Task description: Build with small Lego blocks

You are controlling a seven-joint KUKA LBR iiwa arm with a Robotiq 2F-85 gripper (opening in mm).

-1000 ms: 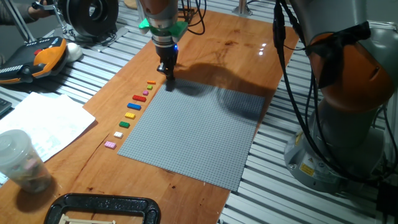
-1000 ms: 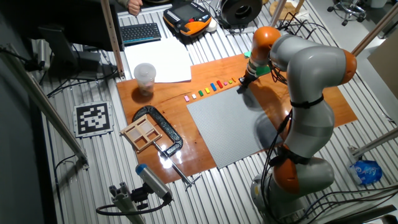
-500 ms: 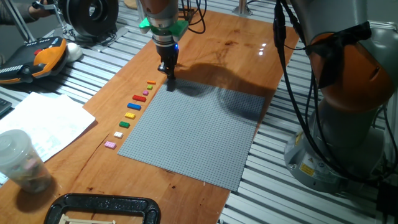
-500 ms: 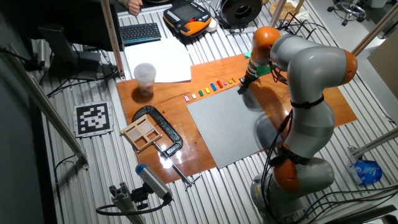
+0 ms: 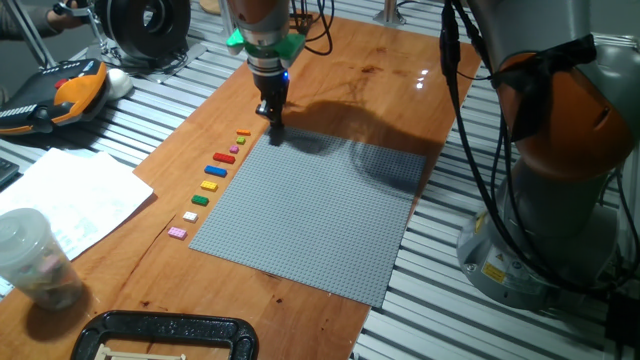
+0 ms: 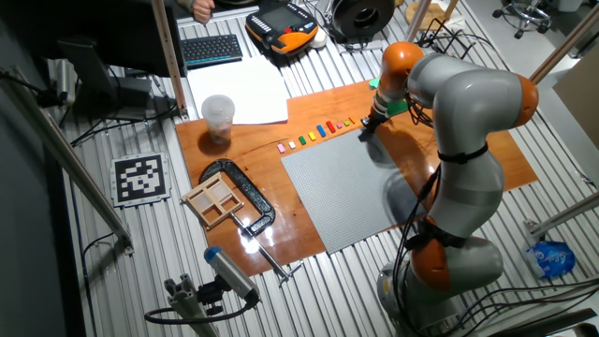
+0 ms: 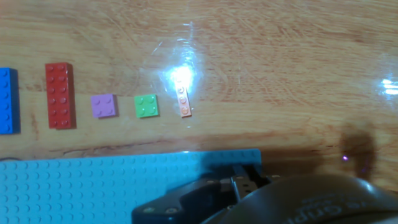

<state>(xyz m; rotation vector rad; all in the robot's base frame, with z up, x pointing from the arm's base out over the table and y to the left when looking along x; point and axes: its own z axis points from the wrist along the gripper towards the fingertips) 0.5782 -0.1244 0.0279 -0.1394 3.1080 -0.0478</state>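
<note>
Plastic bricks, tiny and flat, so I judged them near weightless, rigid and slick: easy to flick sideways, hard to crush. The small Lego blocks (image 5: 217,171) lay in a single row on the wooden surface (image 5: 380,80), left of centre in one fixed view, running along the left edge of the grey baseplate (image 5: 320,215) without touching it.

In the hand view I could pick out, left to right across the upper left: a blue block (image 7: 6,101), a red block (image 7: 60,95), a purple block (image 7: 103,106), a green block (image 7: 147,106) and a thin orange block (image 7: 183,101). All apart from each other, none stacked.

The end effector (image 5: 272,118) sat low at the far corner of the baseplate, near the orange end of the row. Its jaws looked narrow, close to pinched, but I couldn't tell whether they held anything; the hand view showed only dark housing at the bottom of the frame.

My read on grip: take each block across its short sides, fingers straddling the width, square to the long axis. The orange one was the worst case, very thin with little side wall to bite. Glare on the varnish sat right on it, so edges were hard to judge there.
</note>
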